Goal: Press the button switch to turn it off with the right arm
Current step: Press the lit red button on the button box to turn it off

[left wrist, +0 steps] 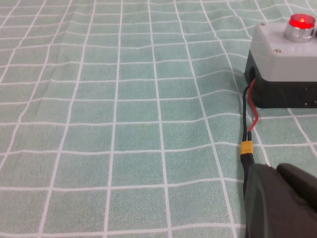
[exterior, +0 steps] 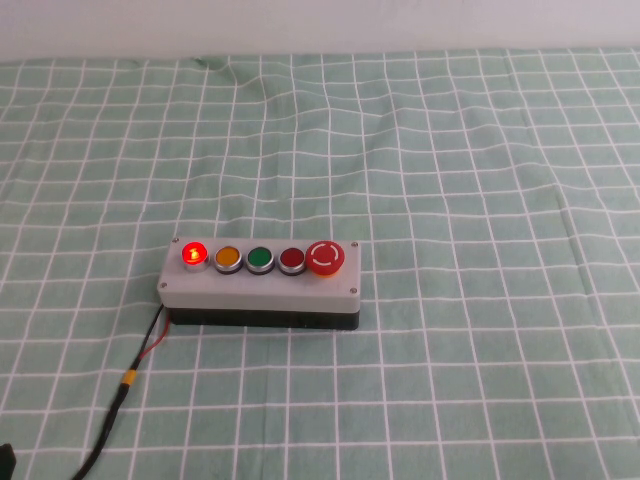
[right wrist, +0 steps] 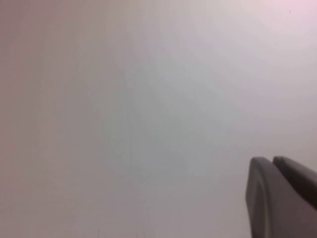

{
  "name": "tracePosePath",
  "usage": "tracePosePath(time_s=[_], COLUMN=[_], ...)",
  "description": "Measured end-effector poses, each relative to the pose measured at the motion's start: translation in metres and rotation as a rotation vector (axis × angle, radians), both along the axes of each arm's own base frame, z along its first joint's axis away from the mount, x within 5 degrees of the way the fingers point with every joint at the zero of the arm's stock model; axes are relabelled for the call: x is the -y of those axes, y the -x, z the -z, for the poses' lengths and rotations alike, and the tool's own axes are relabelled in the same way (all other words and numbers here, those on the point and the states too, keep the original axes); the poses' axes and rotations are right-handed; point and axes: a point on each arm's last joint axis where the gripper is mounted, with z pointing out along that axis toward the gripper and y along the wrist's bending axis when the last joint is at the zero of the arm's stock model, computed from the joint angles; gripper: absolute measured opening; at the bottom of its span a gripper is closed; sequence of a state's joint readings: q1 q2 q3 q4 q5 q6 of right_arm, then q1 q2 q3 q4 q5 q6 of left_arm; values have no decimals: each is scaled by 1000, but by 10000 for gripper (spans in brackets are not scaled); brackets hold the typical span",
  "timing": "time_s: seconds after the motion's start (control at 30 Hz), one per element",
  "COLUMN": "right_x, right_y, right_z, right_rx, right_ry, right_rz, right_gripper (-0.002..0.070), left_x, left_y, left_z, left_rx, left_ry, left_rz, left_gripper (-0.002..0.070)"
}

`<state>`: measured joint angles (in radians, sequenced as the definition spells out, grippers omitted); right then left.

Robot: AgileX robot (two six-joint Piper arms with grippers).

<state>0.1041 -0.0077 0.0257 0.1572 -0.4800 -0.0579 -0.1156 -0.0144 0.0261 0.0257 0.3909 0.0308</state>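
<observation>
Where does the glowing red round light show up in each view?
High view: the glowing red round light, leftmost on the grey plastic button box.
Left wrist view: light atop the box corner, beyond the left gripper.
Right wrist view: not in it; right gripper faces a blank surface.
Landmark shared by the first two: red-and-black cable.

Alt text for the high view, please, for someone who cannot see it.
A grey button box sits on a green checked cloth, its leftmost red light lit, cable trailing toward the robot. Per the wrist views, the left gripper hangs by the cable, the right gripper faces a blank surface.
</observation>
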Motion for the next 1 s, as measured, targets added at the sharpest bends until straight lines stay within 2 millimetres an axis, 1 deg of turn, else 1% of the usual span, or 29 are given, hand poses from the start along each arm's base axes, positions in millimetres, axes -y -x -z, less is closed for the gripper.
tracePosePath(time_s=[0.13,0.3,0.37,0.43,0.5,0.63,0.73,0.8,0.9,1.0], right_x=[1,3,4,4,5,5,5,3,-2,-6], right_y=[3,16,21,27,36,56,69,67,49,26], right_z=[-4,-19,-27,-42,-65,-112,-147,-168,-190,-205], right_rx=[53,273,333,380,421,428,370,270,63,-138], right_ry=[-13,-73,-82,-86,-93,-91,-77,-63,-35,-10], right_rz=[4,-14,-15,-18,-28,-52,-73,-88,-108,-124], right_gripper=[-16,-16,-16,-16,-16,-16,-16,-16,-16,-16], left_x=[0,0,0,0,0,0,0,0,0,0], left_y=[0,0,0,0,0,0,0,0,0,0], left_z=[0,0,0,0,0,0,0,0,0,0], left_rx=[0,0,0,0,0,0,0,0,0,0], left_ry=[0,0,0,0,0,0,0,0,0,0], left_rz=[0,0,0,0,0,0,0,0,0,0], left_gripper=[-3,-3,-3,-3,-3,-3,-3,-3,-3,-3])
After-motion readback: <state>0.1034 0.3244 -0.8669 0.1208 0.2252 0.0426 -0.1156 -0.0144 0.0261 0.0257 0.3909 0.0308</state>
